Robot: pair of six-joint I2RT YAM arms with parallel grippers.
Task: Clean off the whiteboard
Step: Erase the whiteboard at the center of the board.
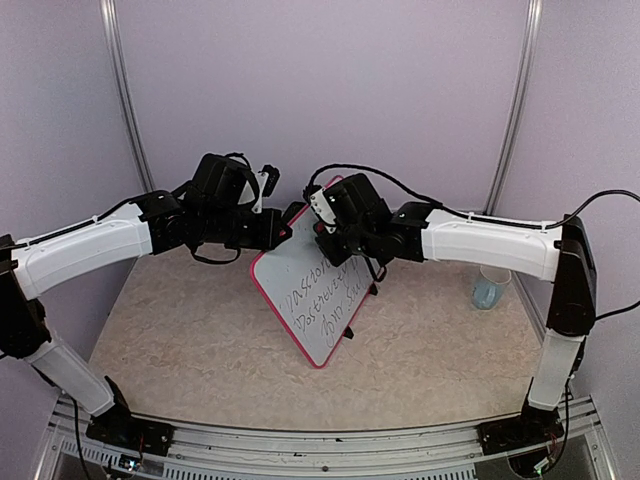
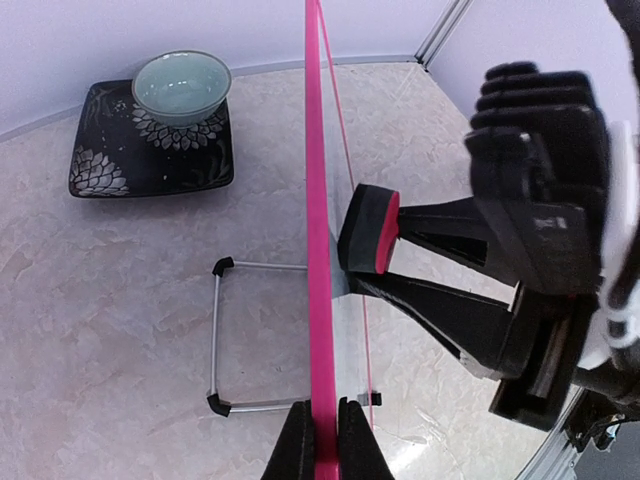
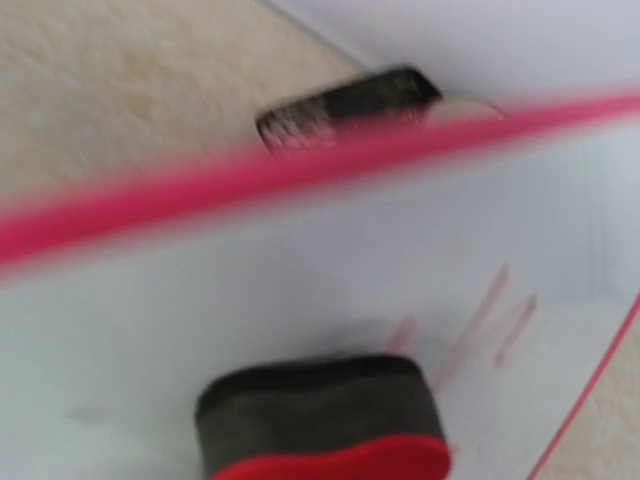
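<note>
Flat rectangular whiteboard [image 1: 290, 275] with thin pink frame, standing steeply at the middle of the beige table [image 1: 180, 330]; dark handwriting [image 1: 325, 295] not yet erased.
The right gripper [image 2: 400, 255], clamping a red-and-black eraser block [image 2: 368, 232], should press flat and sweep along the writing; the left gripper [image 2: 322, 440], fully closed, pinches the frame; the face looks toward the right arm [image 1: 480, 245]; the long axis seems to run far-to-near.

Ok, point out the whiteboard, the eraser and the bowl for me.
whiteboard [image 1: 318, 300]: top view, on its white writing face.
eraser [image 2: 360, 228]: left wrist view, on its black felt pad.
bowl [image 2: 180, 85]: left wrist view, on its pale inside.
</note>
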